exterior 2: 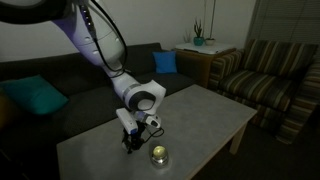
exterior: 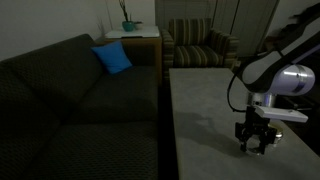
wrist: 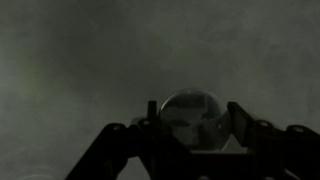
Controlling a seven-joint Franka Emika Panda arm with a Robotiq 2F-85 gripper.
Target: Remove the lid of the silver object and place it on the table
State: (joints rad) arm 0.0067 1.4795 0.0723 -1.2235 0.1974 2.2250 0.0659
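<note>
In the wrist view my gripper (wrist: 192,125) has its two dark fingers close on either side of the lid (wrist: 192,115), a small round shiny disc, just above the pale grey table (wrist: 80,60). In an exterior view the gripper (exterior 2: 133,140) is low over the table (exterior 2: 205,110), a little left of the silver object (exterior 2: 158,154), a small round shiny container standing apart from it. In an exterior view the gripper (exterior: 255,142) is near the table's (exterior: 200,110) front right part; the lid is too small to make out there.
A dark sofa (exterior: 80,100) with a blue cushion (exterior: 112,58) runs along the table. A striped armchair (exterior 2: 270,75) stands at the table's far end. A small wooden side table with a plant (exterior 2: 200,42) is in the corner. A teal cushion (exterior 2: 35,97) lies on the sofa.
</note>
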